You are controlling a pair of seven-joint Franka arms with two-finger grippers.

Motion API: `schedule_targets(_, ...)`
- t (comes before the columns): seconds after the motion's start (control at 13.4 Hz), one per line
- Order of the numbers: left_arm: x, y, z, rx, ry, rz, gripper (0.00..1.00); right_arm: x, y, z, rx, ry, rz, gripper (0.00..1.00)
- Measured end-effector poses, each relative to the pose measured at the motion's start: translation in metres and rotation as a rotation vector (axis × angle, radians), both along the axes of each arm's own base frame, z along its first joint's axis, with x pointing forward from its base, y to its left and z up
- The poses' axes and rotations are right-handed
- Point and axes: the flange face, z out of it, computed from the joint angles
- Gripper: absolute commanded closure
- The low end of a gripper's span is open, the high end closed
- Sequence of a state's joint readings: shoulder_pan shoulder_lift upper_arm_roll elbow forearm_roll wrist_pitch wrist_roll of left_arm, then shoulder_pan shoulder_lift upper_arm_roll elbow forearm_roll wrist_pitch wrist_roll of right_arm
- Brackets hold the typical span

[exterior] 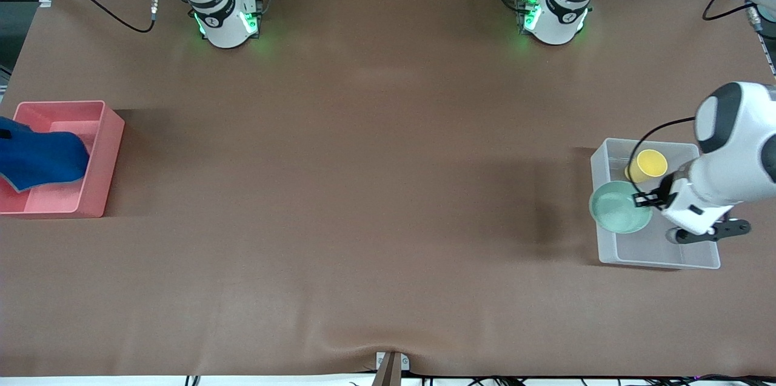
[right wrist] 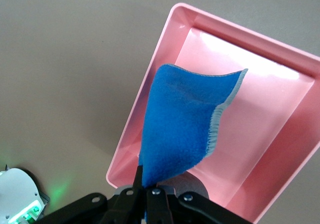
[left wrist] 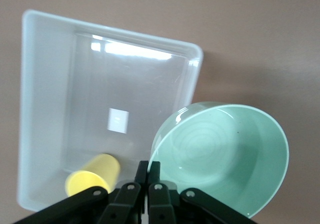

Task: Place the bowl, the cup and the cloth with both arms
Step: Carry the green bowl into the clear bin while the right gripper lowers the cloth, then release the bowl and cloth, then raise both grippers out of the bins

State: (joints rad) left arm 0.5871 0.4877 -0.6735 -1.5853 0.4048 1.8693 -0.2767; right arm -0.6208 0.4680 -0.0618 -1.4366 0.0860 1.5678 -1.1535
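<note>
Inside clear bin, cup; over it, bowl.

We see a clear bin at the left arm's end of the table and a tray at the right arm's end. The cup lies in the bin, the bowl over its rim, the cloth over the tray.

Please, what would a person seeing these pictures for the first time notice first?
Probably the blue cloth, hanging from the shut right gripper over the pink bin at the right arm's end. Next, the mint-green bowl, pinched at its rim by the left gripper over the clear bin holding the yellow cup.
</note>
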Motion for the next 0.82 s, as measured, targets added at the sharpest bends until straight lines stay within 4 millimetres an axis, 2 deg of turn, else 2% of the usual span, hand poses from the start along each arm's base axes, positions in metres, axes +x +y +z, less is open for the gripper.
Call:
schedule_targets(0.15,0.001,0.037,-0.004,-0.017,0.011,-0.067,1.0,-0.007,-0.004,-0.012,0.019,0.023,-0.008,1.0)
schedule_targets(0.3,0.001,0.082,-0.018,-0.046,0.013,-0.117,1.0,-0.02,-0.01,-0.026,0.041,0.048,-0.028,1.0)
schedule_targets(0.37,0.002,0.101,-0.025,-0.062,0.006,-0.135,1.0,-0.027,-0.014,-0.033,0.05,0.059,-0.039,0.35)
schedule_targets(0.45,0.004,0.114,-0.03,-0.076,-0.003,-0.152,1.0,-0.033,-0.019,-0.038,0.058,0.066,-0.049,0.0)
schedule_targets(0.6,0.007,0.122,-0.035,-0.088,-0.011,-0.16,1.0,-0.04,-0.024,-0.043,0.066,0.07,-0.058,0.0)
schedule_targets(0.82,0.011,0.112,-0.042,-0.098,-0.004,-0.176,1.0,-0.03,-0.019,-0.036,0.059,0.05,-0.043,0.0)
